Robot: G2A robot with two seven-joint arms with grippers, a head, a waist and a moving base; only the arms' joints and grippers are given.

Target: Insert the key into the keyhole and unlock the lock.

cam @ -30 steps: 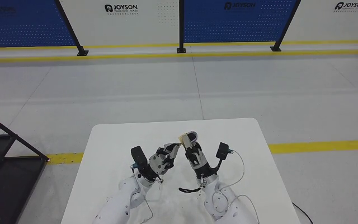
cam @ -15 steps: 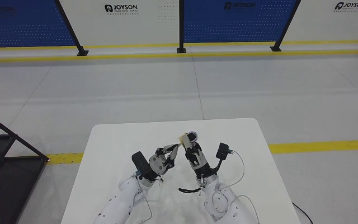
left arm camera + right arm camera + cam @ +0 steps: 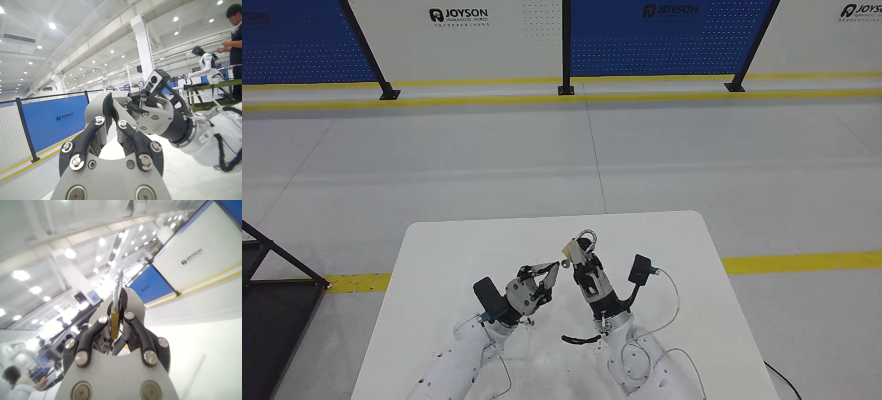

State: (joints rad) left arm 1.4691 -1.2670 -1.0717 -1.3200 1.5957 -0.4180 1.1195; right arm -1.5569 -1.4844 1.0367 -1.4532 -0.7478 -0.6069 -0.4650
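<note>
My right gripper (image 3: 578, 256) is shut on a brass padlock (image 3: 115, 321) and holds it upright above the white table (image 3: 442, 260). The lock's silver shackle (image 3: 586, 238) stands up above the fingers, also seen edge-on as the shackle (image 3: 119, 285) in the right wrist view. My left gripper (image 3: 548, 270) is just beside the padlock, its tips pointing at the lock's lower end. In the left wrist view the left gripper (image 3: 111, 108) has its black pads pressed together; the key is not between them. The shackle (image 3: 110, 87) peeks over the fingers there.
Both arms hover over the near middle of the table. A black cable (image 3: 667, 300) loops beside the right arm. A dark metal frame (image 3: 272, 265) stands off the table's left side. Blue and white fence panels (image 3: 672, 30) line the far floor.
The left wrist has rolled and drawn slightly back towards me. The padlock's shackle now shows as a raised ring above the right gripper.
</note>
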